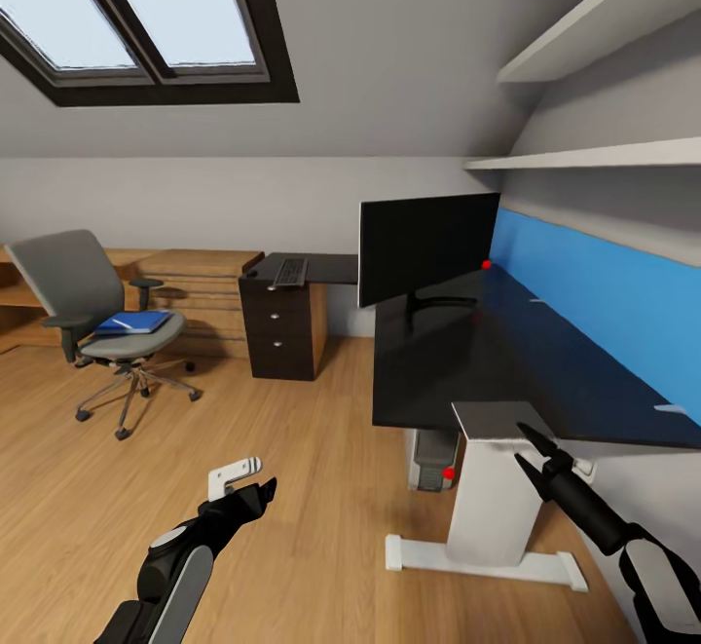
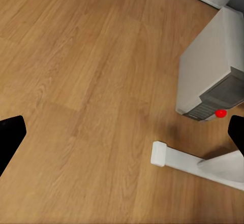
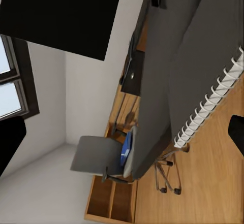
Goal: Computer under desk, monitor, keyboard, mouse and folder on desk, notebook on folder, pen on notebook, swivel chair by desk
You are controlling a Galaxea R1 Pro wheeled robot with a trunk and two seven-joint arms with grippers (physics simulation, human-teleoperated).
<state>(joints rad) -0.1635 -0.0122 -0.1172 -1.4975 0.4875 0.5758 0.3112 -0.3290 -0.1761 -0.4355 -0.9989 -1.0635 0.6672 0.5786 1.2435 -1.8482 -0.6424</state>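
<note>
The desk (image 1: 526, 371), an L-shaped glossy black top on white legs with a blue back panel along the wall, takes up the right half of the head view; its shorter wing runs left to a black three-drawer unit (image 1: 283, 327). The monitor (image 1: 428, 246) stands upright on the desk near the inner corner, screen dark, a small red light at its lower right corner. Well to the left, apart from the desk, the swivel chair (image 1: 83, 298) stands on the wooden floor (image 1: 292, 469) in front of a light wooden drawer chest (image 1: 195, 284), and the blue folder (image 1: 134, 322) lies flat on its seat. The computer (image 1: 433, 459) sits on the floor under the desk beside the white leg (image 1: 492, 508), its red spot showing; in the left wrist view the same grey case (image 2: 211, 71) stands next to the leg's foot. The keyboard (image 1: 291, 272) lies on the desk wing above the drawer unit, left of the monitor. The left gripper (image 1: 255, 490) hangs low over the bare floor with its fingers spread and nothing between them. The right gripper (image 1: 534, 449) is raised by the near edge of the desk, fingers likewise apart and holding nothing.
</note>
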